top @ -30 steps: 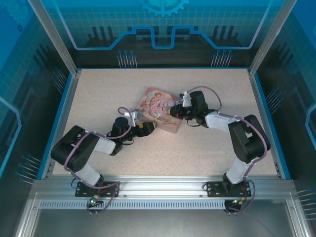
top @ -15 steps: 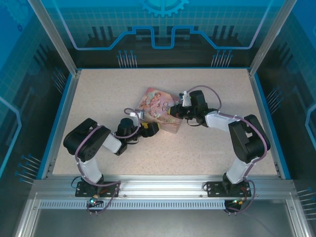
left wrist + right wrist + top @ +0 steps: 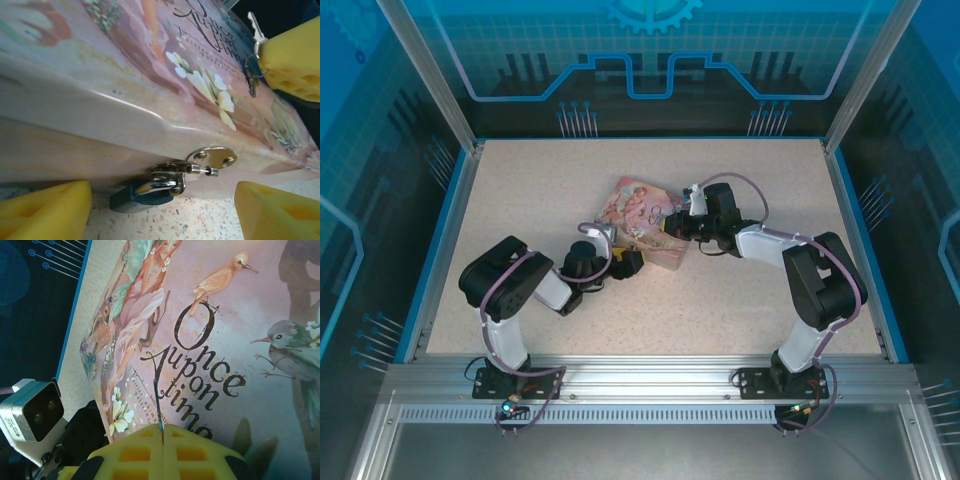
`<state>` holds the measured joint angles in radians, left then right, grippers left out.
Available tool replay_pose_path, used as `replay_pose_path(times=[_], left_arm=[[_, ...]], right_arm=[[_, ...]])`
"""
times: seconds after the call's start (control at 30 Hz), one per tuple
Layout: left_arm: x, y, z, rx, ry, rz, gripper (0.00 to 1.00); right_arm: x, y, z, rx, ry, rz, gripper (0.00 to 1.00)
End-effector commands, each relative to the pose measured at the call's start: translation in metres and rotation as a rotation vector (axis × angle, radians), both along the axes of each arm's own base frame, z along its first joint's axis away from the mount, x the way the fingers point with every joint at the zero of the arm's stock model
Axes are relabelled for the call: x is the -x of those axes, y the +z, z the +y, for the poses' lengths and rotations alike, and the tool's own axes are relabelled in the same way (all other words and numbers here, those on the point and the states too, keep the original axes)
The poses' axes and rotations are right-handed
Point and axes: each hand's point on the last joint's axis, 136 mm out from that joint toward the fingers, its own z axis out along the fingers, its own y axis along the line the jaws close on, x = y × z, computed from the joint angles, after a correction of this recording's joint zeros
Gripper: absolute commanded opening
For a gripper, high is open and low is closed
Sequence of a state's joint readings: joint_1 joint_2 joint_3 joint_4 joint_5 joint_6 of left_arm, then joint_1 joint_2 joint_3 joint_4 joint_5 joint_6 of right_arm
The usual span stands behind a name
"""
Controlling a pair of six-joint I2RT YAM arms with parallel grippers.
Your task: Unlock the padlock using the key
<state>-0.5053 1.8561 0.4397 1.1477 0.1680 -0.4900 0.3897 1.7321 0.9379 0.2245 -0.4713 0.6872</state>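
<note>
The blue-teal padlock (image 3: 142, 196) hangs by its silvery shackle from the hasp (image 3: 215, 157) on the front wall of the pink box (image 3: 125, 100), its body above the table. My left gripper (image 3: 162, 212) is open, one yellow finger (image 3: 45, 210) on each side of the padlock, close but not touching. Above the lid, my right gripper (image 3: 163, 432) is shut on the key (image 3: 158, 407), seen edge-on. In the left wrist view the key (image 3: 254, 27) sticks out of the right gripper's fingers (image 3: 292, 60), with a ring and a second key (image 3: 252, 85) dangling below.
The pink box (image 3: 640, 215) lies mid-table with the left gripper (image 3: 630, 262) at its near side and the right gripper (image 3: 670, 225) at its right edge. The left wrist camera (image 3: 32, 412) shows beyond the box. Blue walls ring the speckled table (image 3: 520, 190).
My left arm has swung right and brought its gripper closer to the box's near side. The right arm and the box have stayed put.
</note>
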Motion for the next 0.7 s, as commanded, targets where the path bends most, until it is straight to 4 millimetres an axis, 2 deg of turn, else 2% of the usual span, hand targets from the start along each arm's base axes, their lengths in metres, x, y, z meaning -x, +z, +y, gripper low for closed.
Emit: replay_pose_path(times=[0.0,0.43,0.67], left_arm=[[-0.010,0.001,-0.001,-0.104,0.009,-0.076,0.74],[-0.022,0.000,-0.001,-0.242,0.046,-0.146,0.64],[-0.028,0.001,-0.008,-0.298,0.049,-0.176,0.60]], right_arm=[[0.003,-0.012,-0.006,0.033,-0.008,0.025,0.00],[0.002,-0.010,-0.005,0.023,-0.008,0.017,0.00],[0.002,-0.009,-0.004,0.022,-0.005,0.016,0.00]])
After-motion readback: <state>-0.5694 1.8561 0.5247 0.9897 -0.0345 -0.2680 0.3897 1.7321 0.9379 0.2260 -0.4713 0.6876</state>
